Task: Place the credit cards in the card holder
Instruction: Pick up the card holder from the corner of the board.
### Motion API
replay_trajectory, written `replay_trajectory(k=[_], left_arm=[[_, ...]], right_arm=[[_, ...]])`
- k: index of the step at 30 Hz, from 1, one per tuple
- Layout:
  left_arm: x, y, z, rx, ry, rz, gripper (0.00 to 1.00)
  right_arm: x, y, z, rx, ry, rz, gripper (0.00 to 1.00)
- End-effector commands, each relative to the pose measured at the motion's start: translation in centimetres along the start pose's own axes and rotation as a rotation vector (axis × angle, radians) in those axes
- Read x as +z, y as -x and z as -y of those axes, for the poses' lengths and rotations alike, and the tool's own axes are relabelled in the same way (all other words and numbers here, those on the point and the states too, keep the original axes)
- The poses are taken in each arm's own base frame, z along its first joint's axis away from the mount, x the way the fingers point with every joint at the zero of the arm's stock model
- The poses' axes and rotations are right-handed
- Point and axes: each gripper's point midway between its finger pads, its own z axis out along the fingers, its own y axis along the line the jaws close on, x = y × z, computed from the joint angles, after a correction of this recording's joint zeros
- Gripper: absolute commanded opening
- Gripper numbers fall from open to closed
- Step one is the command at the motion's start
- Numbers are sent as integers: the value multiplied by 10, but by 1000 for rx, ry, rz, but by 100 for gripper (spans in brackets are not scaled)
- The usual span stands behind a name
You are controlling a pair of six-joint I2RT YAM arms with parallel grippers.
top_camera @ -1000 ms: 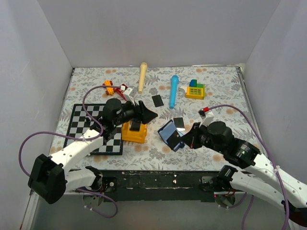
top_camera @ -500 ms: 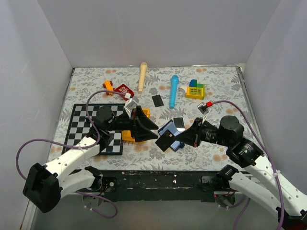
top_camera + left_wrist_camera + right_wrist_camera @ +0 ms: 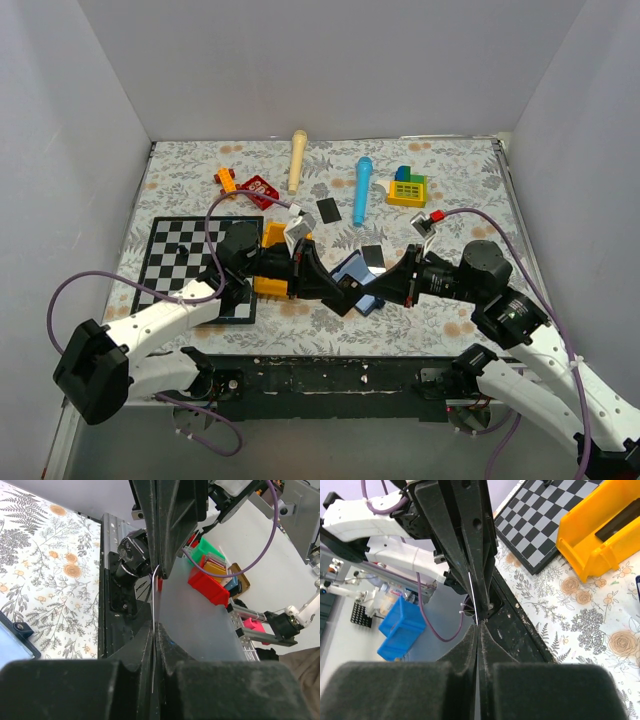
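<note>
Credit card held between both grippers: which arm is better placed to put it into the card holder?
Probably left. Both grippers pinch the card, but the left gripper points toward the open card holder, which lies beneath the right gripper.

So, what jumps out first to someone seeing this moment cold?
The two arms meet tip to tip at the table's front centre. The left gripper and the right gripper both pinch one thin dark card, which shows edge-on in both wrist views. Right by them lies the open card holder, light blue inside, with a yellow bin and a checkerboard to its left.
</note>
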Motion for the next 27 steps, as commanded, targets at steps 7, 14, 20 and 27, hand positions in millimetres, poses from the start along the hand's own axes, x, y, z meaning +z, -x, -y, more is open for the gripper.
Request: replay_trajectory(k=[7,14,20,27], left_arm=[[2,32,-14,-21,116,186,0],[-5,60,-6,-157,78,456,0],[1,68,4,-173,35,510,0],[12,61,5,-195,-1,479,0]], right_arm=[[-7,14,-3,-82,4,100,64],[1,29,2,-91,2,179,66],[7,34,4,-80,4,186,62],[7,36,3,-81,13,203,51]])
